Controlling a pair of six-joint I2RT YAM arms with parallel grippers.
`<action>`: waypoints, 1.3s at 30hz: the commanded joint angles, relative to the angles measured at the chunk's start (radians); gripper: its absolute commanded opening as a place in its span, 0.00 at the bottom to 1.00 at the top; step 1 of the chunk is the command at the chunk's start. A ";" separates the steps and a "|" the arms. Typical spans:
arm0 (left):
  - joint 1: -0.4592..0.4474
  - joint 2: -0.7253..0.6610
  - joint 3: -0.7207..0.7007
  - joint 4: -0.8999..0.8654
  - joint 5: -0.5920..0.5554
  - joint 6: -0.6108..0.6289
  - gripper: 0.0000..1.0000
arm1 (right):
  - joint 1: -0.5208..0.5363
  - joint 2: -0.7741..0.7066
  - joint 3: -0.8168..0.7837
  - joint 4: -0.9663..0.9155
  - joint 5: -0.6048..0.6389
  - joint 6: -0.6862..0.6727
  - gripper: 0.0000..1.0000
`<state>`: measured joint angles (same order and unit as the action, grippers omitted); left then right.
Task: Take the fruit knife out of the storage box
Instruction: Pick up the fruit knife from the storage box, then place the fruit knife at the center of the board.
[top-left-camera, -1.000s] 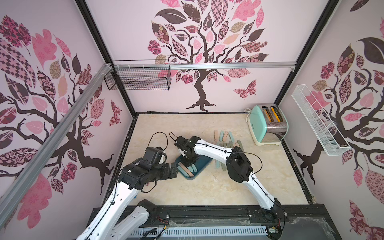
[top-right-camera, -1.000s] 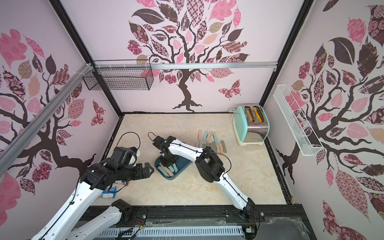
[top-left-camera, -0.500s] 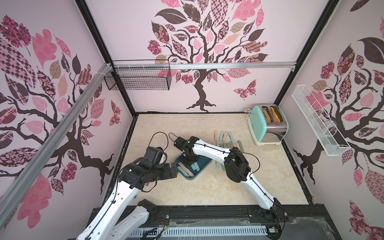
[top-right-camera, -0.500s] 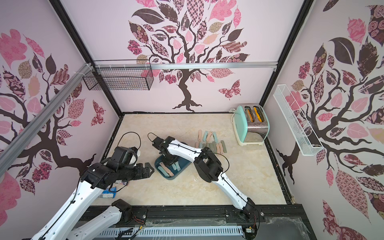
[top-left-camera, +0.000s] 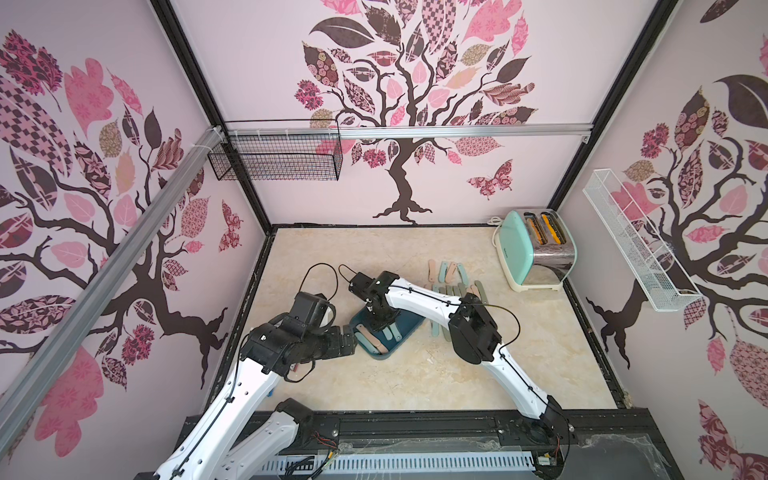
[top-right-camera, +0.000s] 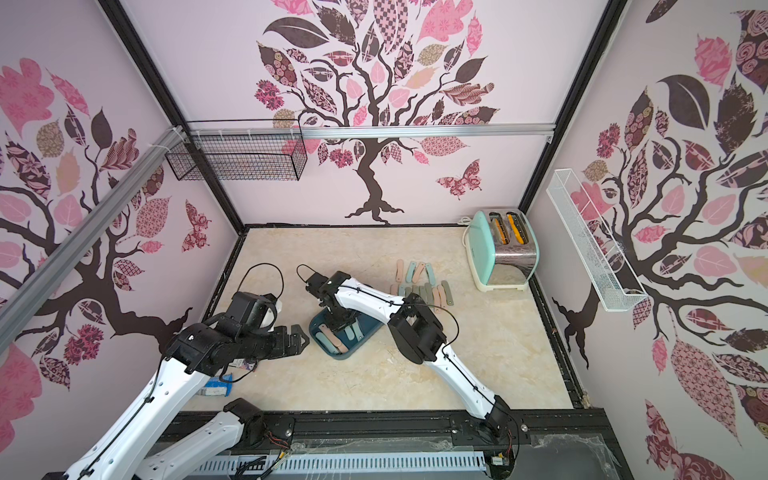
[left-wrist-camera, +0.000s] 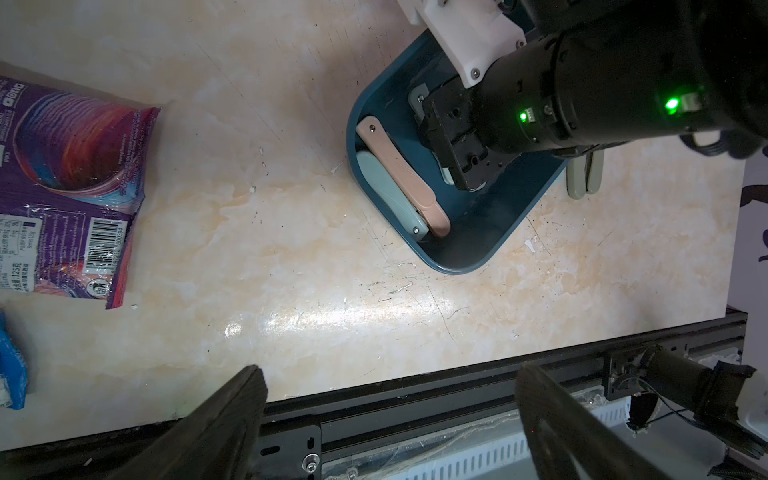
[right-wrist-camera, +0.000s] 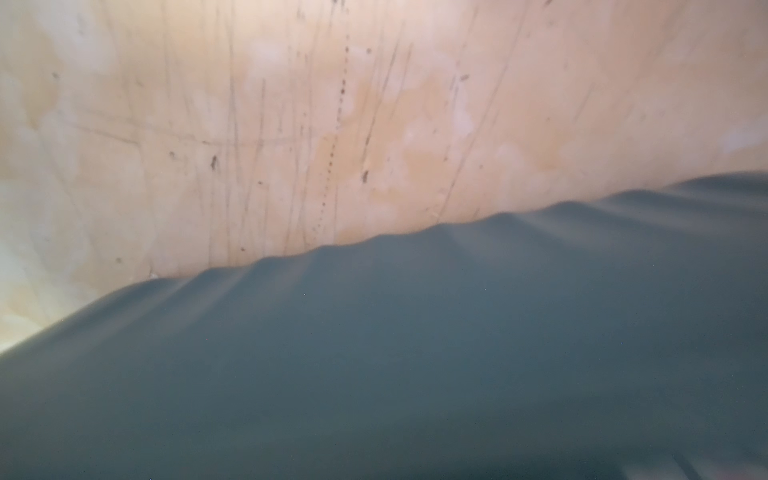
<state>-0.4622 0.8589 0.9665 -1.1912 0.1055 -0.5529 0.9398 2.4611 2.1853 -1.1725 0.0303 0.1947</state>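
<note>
Right gripper (left-wrist-camera: 465, 178) dips into the storage box (left-wrist-camera: 515, 216) among fruit knives (left-wrist-camera: 401, 174); I cannot tell its grip. Left gripper (top-right-camera: 303, 338) hovers wide open just beside the box, toward the bench's left edge.

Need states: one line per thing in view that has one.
Dark teal plastic storage box: resting flat on the marble-look table.
Pink folding fruit knife: folded shut, in the box against a pale teal knife.
Left gripper: open, holding nothing, beside the box.
Right gripper: down inside the box; jaws hidden.
Mint-green toaster: orange slices in both slots.
Purple snack packet: lying flat on the table.
</note>
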 joint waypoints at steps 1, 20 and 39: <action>0.005 0.009 0.036 0.020 -0.008 0.008 0.98 | -0.020 0.016 0.024 -0.038 -0.010 0.012 0.05; 0.004 0.222 0.124 0.194 0.105 0.032 0.98 | -0.170 -0.194 0.019 -0.084 -0.020 0.048 0.05; -0.224 0.686 0.370 0.398 0.196 0.024 0.98 | -0.483 -0.649 -0.718 0.098 -0.017 0.069 0.05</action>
<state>-0.6617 1.5047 1.2919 -0.8330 0.2729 -0.5331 0.4713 1.8610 1.5269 -1.1187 0.0086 0.2539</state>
